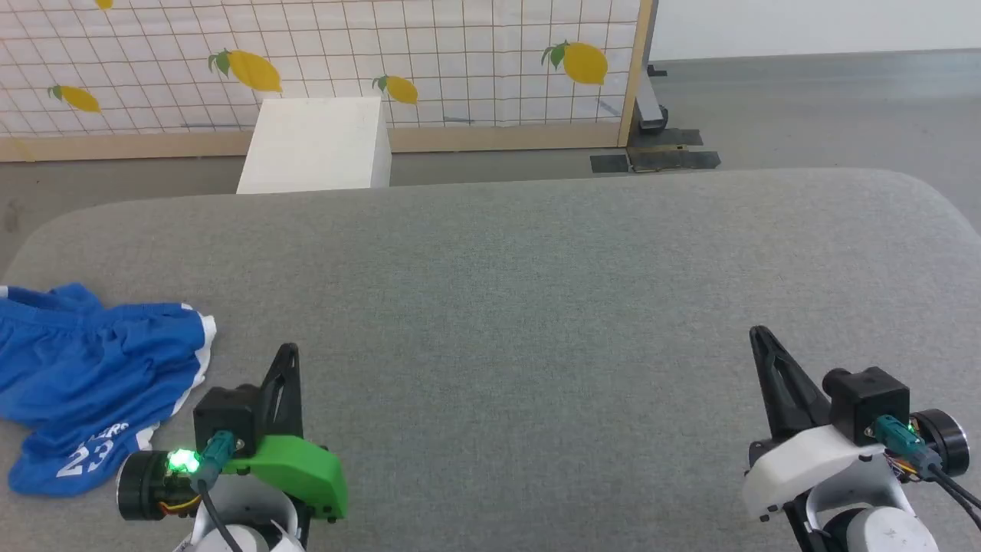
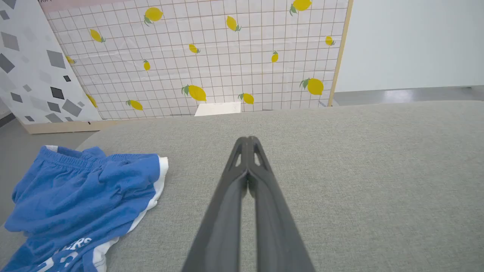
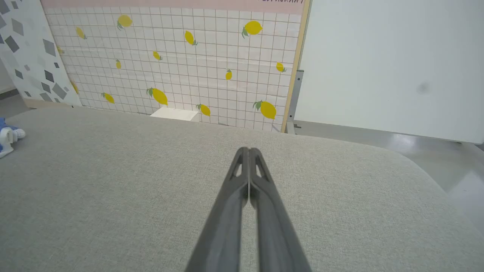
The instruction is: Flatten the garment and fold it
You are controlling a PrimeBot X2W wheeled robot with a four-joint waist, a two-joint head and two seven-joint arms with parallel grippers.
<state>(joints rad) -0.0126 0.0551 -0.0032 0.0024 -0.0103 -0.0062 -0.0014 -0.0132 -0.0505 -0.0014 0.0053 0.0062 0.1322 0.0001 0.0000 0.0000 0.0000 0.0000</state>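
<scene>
The bright blue shorts [image 1: 84, 376] lie crumpled at the left end of the grey padded surface [image 1: 536, 307], a white "23" print showing on the near leg. In the left wrist view the shorts [image 2: 79, 196] sit left of my fingers, white trim along their right edge. My left gripper [image 1: 287, 354] is shut and holds nothing, hovering just right of the shorts. My right gripper [image 1: 759, 335] is shut too, far off at the right side. A small blue and white edge of the shorts [image 3: 5, 138] peeks in at the left of the right wrist view.
Beyond the surface's far edge stands a white box [image 1: 318, 146] on the floor, before a lemon-print grid panel [image 1: 460, 61]. A dark metal stand base [image 1: 655, 153] sits at the panel's right end. The surface's corners are rounded.
</scene>
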